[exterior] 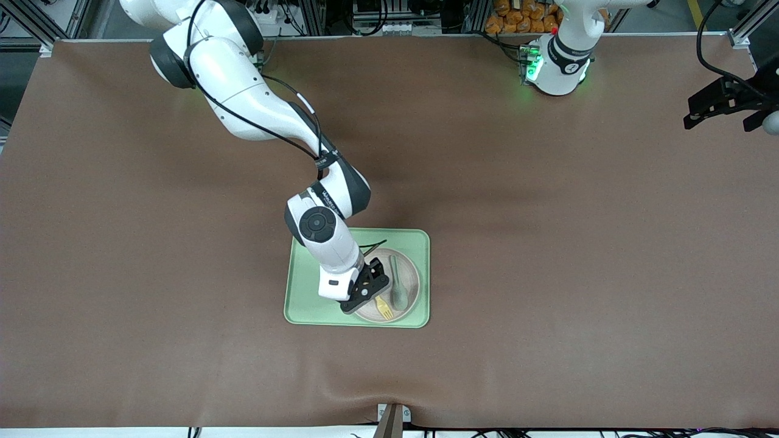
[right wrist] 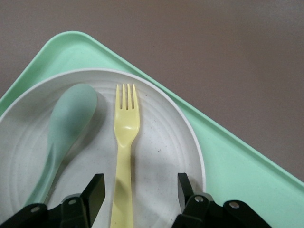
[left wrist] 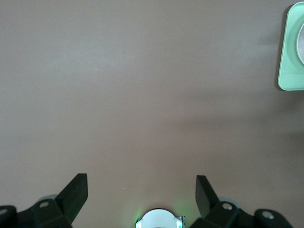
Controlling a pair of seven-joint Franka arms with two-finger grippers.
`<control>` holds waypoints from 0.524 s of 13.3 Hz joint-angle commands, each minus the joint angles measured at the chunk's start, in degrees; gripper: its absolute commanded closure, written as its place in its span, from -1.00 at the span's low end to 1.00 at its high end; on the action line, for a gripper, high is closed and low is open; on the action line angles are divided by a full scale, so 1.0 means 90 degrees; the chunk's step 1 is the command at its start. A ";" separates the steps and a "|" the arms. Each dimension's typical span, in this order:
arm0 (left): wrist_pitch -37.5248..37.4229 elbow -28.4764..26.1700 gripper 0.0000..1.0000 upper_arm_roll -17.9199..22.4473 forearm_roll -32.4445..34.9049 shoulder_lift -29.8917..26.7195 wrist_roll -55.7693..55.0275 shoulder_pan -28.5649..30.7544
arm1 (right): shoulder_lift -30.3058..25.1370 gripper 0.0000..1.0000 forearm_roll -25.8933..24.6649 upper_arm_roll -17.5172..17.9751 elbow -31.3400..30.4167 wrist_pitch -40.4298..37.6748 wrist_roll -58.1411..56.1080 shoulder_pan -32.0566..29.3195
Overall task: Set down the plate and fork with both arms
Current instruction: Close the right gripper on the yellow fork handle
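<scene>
Right gripper [exterior: 372, 291] is low over the round cream-beige matte plate [exterior: 409, 275], which sits on the rectangular light-green tray [exterior: 302, 292], at the tray's end toward the left arm. On the plate: the small pale-yellow plastic fork [exterior: 383, 308] and a pale grey-green spoon [exterior: 398, 286] lying side by side, the fork nearer the front camera.

In the right wrist view the black fingers [right wrist: 93, 195] are spread apart with the fork [right wrist: 124, 142] handle running up between them. No contact visible, nothing gripped. How far the fingertips are above the plate [right wrist: 161, 156] surface I can't say; the wrist view shows them but not their height clearly.

Left gripper [left wrist: 138, 195] is parked high over bare brown table near its base, jaws wide, holding nothing. Only a corner of the tray [left wrist: 286, 71] shows in its view. That arm is waiting.

My read of the step: right arm is lined up for the fork pick, grasp not yet made. Plate not yet handled.

Next move likely calls for:
- a short descent, then closing on the handle while centred
- keeping clear of the spoon [right wrist: 66, 128], which lies just beside the fork
- care with a thin, flat handle on a smooth plate; it could skid or twist as the fingers close
</scene>
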 commanded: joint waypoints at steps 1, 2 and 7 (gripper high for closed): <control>0.0135 -0.0002 -1.00 0.0002 -0.0113 -0.0080 0.0057 -0.0039 | 0.0262 -0.39 -0.0114 -0.0100 0.0283 0.0146 0.0216 0.0140; 0.0213 -0.0002 -1.00 0.0002 -0.0113 -0.0080 0.0067 -0.0049 | 0.0291 -0.39 -0.0114 -0.0110 0.0274 0.0185 0.0216 0.0149; 0.0605 -0.0071 -1.00 0.0002 -0.0319 0.0144 0.0057 -0.0059 | 0.0331 -0.09 -0.0192 -0.0237 0.0283 0.0214 0.0303 0.0276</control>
